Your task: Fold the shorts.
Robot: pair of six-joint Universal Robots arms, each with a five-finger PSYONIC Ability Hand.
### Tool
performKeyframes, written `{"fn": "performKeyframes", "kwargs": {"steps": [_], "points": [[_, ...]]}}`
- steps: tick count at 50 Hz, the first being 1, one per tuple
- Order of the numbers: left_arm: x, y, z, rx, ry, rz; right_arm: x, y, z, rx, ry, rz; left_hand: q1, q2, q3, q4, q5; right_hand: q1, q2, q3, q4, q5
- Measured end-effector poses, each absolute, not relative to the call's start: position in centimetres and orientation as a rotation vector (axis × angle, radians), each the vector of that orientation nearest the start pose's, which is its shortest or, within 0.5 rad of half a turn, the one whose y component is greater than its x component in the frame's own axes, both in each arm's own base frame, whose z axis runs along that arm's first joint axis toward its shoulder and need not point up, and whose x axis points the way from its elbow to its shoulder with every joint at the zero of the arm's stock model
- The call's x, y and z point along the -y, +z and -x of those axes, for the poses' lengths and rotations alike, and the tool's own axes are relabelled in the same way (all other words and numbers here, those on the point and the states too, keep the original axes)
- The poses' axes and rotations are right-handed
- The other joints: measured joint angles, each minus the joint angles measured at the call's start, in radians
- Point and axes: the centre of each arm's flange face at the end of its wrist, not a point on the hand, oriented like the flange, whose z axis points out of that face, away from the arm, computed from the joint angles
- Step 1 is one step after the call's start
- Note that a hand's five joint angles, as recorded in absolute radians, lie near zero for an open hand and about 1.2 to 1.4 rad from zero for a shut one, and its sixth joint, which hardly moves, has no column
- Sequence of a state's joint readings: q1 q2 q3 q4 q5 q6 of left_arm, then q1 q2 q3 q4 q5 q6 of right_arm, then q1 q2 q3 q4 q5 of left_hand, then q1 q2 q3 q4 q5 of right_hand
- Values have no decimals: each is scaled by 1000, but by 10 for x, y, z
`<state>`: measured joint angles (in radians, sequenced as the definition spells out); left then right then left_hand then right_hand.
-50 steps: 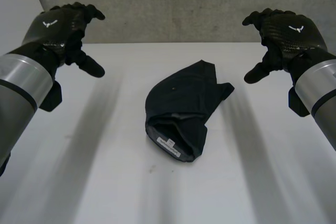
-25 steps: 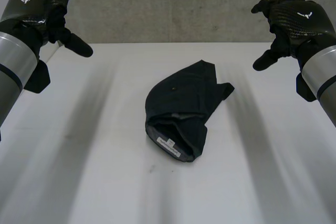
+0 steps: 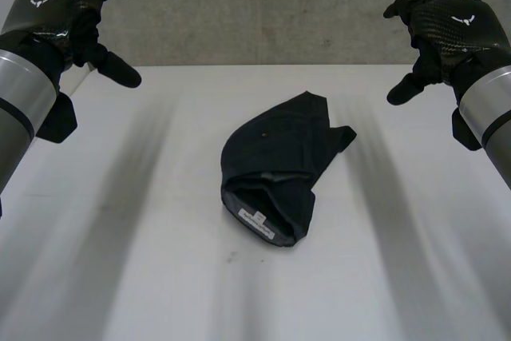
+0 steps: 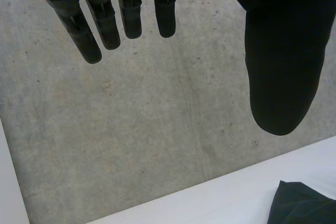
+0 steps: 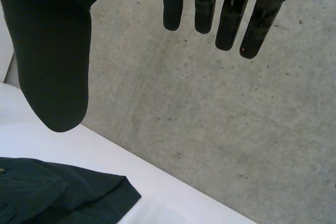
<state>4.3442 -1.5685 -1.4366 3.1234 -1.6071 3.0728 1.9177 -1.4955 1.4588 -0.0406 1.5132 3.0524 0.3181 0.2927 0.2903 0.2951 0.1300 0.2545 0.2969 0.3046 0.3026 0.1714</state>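
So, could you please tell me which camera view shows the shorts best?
The head view: the whole shorts lie bunched in the middle of the table. Each wrist view shows a dark corner of them.

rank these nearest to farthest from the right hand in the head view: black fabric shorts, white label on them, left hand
From the right hand:
1. Black fabric shorts, mid-table.
2. White label, on their near end.
3. Left hand, raised opposite.
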Motion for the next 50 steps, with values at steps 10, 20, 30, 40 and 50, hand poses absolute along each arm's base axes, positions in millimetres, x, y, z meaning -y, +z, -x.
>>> {"fn": "performKeyframes", "kwargs": {"steps": [10, 20, 30, 40, 50], "points": [[245, 350, 232, -2300, -2549, -297, 265, 324, -240, -1931, -2130, 497, 0, 0, 0, 0, 0, 0, 0, 0, 0, 0], [245, 349, 232, -2305, -2548, -296, 265, 324, -240, -1931, -2131, 500, 0, 0, 0, 0, 0, 0, 0, 0, 0, 0], [245, 349, 232, -2308, -2547, -296, 266, 323, -241, -1932, -2132, 503, 0, 0, 0, 0, 0, 0, 0, 0, 0, 0], [245, 348, 232, -2310, -2546, -295, 266, 323, -241, -1934, -2133, 504, 0, 0, 0, 0, 0, 0, 0, 0, 0, 0], [245, 347, 233, -2314, -2543, -294, 268, 323, -240, -1924, -2148, 501, -120, -94, -86, -98, -86, -67, -92, -104, -81, -111]]}}
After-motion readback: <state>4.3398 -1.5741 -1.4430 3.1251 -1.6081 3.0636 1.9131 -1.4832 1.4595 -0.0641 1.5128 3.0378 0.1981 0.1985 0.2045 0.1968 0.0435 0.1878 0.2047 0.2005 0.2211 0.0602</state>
